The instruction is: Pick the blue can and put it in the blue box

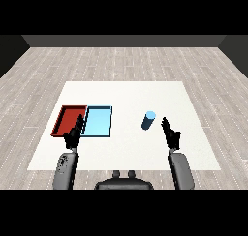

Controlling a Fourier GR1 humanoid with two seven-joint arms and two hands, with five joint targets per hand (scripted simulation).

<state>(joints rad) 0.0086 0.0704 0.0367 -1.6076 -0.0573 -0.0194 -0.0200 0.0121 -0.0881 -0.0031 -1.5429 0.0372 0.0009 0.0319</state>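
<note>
Nearest to us, our right hand (171, 135) has straight fingers, close together, and holds nothing. The blue can (148, 120) stands upright on the worktop (126, 92), just left of this hand and slightly beyond it, not touching. The left hand (72, 136), fingers relaxed, hovers near the red tray (62, 118). The blue tray (98, 122) lies left of the can.

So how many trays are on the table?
2. The red tray lies at the table's left side, partly behind the left hand. The light blue tray lies right beside it, nearer the middle. None seems hidden.
</note>
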